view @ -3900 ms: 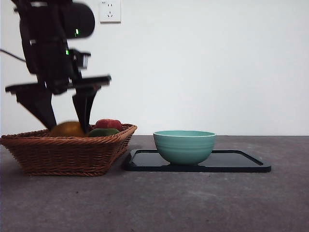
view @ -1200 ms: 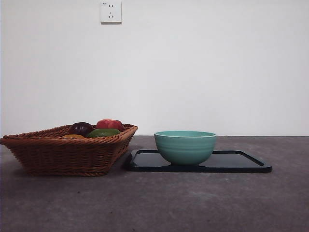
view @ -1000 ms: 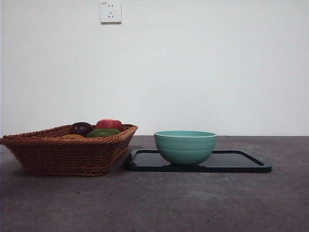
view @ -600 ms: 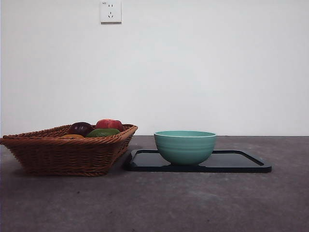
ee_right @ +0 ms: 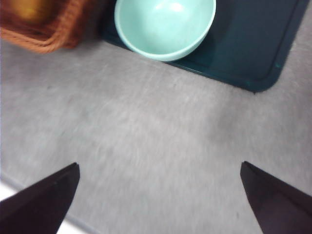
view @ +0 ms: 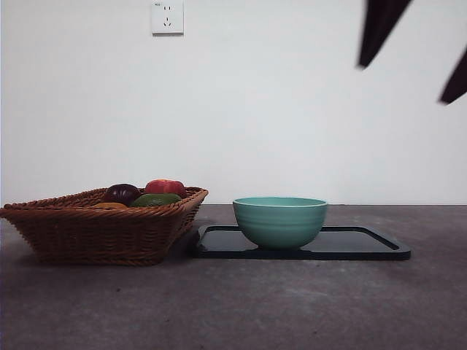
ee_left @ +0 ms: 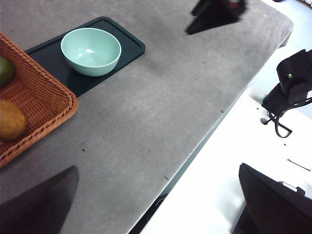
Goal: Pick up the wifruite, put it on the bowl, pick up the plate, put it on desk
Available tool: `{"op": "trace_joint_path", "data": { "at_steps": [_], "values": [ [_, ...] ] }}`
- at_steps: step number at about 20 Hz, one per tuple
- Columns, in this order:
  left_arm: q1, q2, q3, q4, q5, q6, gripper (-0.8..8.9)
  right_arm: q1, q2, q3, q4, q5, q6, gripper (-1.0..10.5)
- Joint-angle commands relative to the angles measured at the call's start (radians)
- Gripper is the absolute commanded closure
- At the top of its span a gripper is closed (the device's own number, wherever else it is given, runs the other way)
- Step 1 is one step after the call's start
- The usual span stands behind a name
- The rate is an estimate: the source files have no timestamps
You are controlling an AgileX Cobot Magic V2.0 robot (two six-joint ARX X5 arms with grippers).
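The wifruite (ee_left: 9,119), a small orange-brown fruit, lies in the wicker basket (view: 102,233); from the front only its top (view: 109,206) shows over the rim. The mint-green bowl (view: 279,221) stands empty on a flat black rectangular plate (view: 365,244) on the grey desk (view: 292,306). My right gripper (view: 403,84) hangs open high over the bare desk near the plate's right end, and in its own view (ee_right: 159,165) the bowl (ee_right: 165,27) lies ahead of it. My left gripper (ee_left: 157,168) is open and empty, high up and away from the bowl (ee_left: 91,51).
A dark purple fruit (view: 122,193), a red one (view: 165,187) and a green one (view: 156,199) also lie in the basket. The desk's edge (ee_left: 204,141) runs near the left arm. A wall socket (view: 167,17) sits high on the back wall.
The arm that stood over the basket 3.2 s ago lifted away without the orange fruit. The scene then stayed empty, and the right gripper's tips have now entered at the top right.
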Motion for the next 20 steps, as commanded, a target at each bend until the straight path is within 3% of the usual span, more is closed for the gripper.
{"op": "trace_joint_path", "data": {
  "at_steps": [1,12,20],
  "values": [
    [-0.007,0.001,0.009,0.011,0.007,0.011,2.86,-0.012,0.19,0.128,-0.012,-0.016,0.001,4.0],
    [-0.007,0.001,0.01,0.012,0.007,0.011,2.86,-0.096,0.812,0.677,-0.105,-0.018,-0.089,4.0],
    [-0.007,0.001,0.01,0.021,0.007,0.008,2.86,-0.13,0.969,0.729,-0.105,-0.017,-0.099,4.0]
  ]
}}
